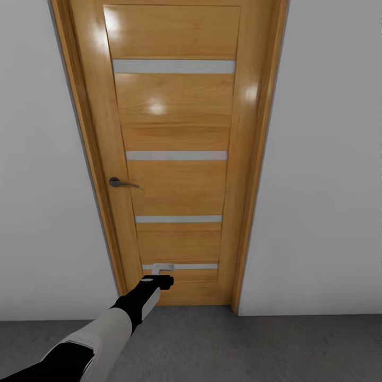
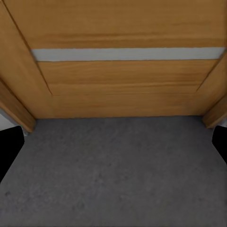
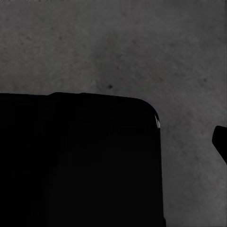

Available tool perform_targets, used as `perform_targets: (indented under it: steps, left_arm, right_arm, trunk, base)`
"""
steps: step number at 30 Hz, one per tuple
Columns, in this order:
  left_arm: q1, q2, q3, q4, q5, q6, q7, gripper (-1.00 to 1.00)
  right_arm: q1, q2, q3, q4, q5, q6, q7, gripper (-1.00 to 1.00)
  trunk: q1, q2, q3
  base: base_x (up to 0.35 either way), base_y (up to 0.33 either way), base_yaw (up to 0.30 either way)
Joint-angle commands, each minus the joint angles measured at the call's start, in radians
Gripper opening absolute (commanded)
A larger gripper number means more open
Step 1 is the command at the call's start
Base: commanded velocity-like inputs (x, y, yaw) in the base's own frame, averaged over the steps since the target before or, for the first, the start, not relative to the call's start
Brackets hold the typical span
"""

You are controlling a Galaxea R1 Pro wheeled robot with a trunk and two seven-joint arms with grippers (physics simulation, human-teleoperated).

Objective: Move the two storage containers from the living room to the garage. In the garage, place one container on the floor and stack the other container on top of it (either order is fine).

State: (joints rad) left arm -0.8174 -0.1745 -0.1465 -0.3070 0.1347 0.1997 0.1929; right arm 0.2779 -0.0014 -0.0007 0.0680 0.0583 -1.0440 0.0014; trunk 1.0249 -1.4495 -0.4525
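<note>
Before the closed wooden door, the left tool hangs open, seemingly empty; opening the door comes next.

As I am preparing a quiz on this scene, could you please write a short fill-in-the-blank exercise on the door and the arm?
1. The closed wooden panelled door has four horizontal ____ strips.
2. The dark metal lever handle sits on the door's ____ side in the head view.
3. The left gripper reaches toward the door's ____ edge.
4. The matt floor is ____ concrete.

Missing words: grey; left; bottom; grey
</note>
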Motion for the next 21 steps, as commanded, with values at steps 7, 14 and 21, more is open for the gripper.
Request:
perform_targets:
  steps: [7, 14, 21]
  left_arm:
    - [0.0, 0.0, -0.007, -0.001, 0.011, 0.004, 0.007, 1.0]
    - [0.0, 0.0, -0.005, -0.001, 0.011, 0.004, 0.005, 1.0]
    - [0.0, 0.0, -0.005, -0.001, 0.012, 0.003, 0.006, 1.0]
  right_arm:
    - [0.0, 0.0, -0.001, 0.001, 0.003, -0.003, 0.001, 1.0]
    - [0.0, 0.0, -0.001, 0.0, 0.003, -0.003, 0.002, 1.0]
    - [0.0, 0.0, -0.001, 0.0, 0.003, -0.003, 0.001, 1.0]
  trunk:
    - [0.0, -0.001, -0.001]
    - [0.0, -0.001, -0.001]
    - [0.0, -0.001, -0.001]
  base:
    - [0.004, 0.004, -0.011]
    - [0.0, 0.0, -0.001]
    - [0.0, 0.0, 0.035]
